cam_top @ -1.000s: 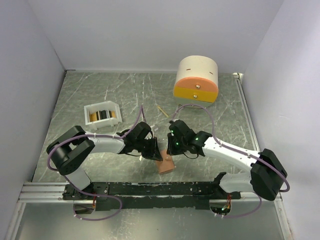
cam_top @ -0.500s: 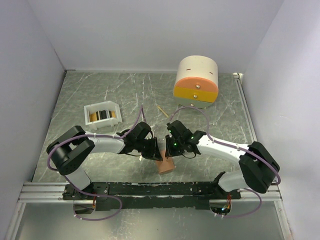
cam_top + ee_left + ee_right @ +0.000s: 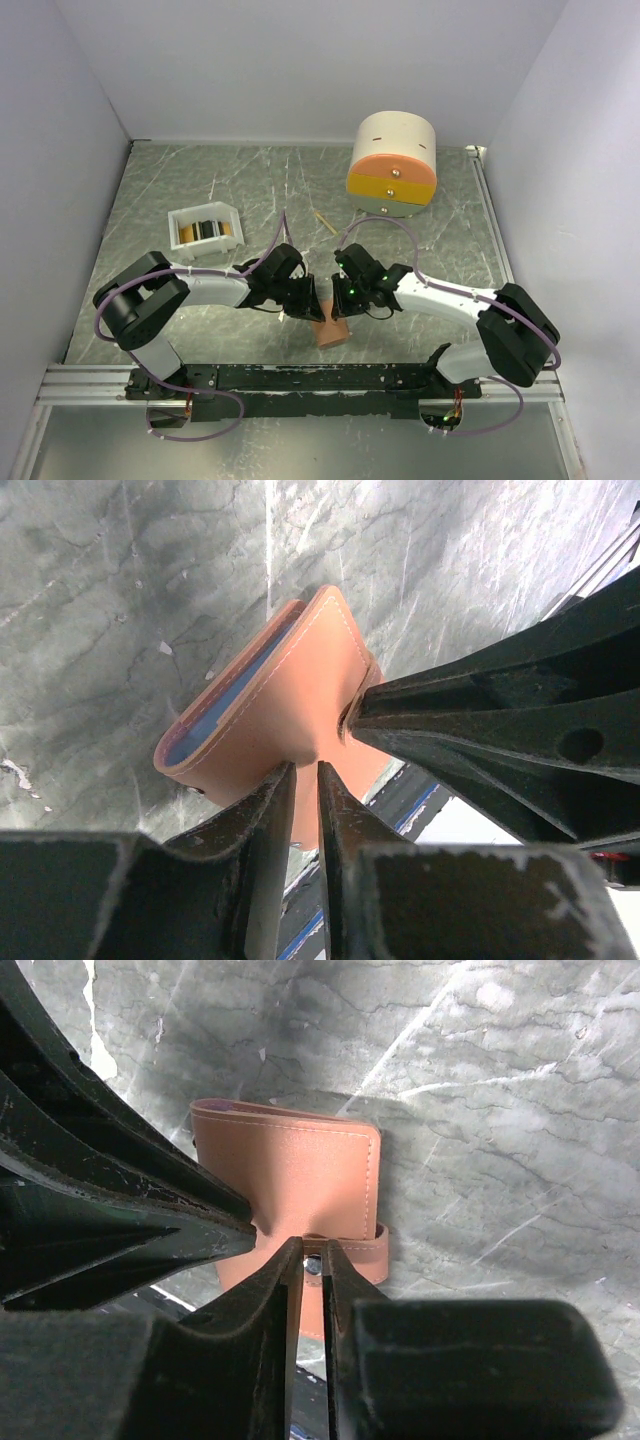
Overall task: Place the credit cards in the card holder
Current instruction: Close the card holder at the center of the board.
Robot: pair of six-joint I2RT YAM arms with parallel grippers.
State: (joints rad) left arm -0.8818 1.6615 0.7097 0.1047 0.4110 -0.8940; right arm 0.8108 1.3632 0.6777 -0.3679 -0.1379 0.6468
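Angled inward, low near the marbled counter's (image 3: 200, 180) front edge; pinching salmon-pink leather bifold card holder (image 3: 290, 1175) with right gripper, left gripper (image 3: 305, 770) pressing on its face.

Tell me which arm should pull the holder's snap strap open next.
Right. The right gripper is pinched on the strap, while the left gripper presses on the face of the holder, steadying it. The left would probably have to lift off to reach the strap.
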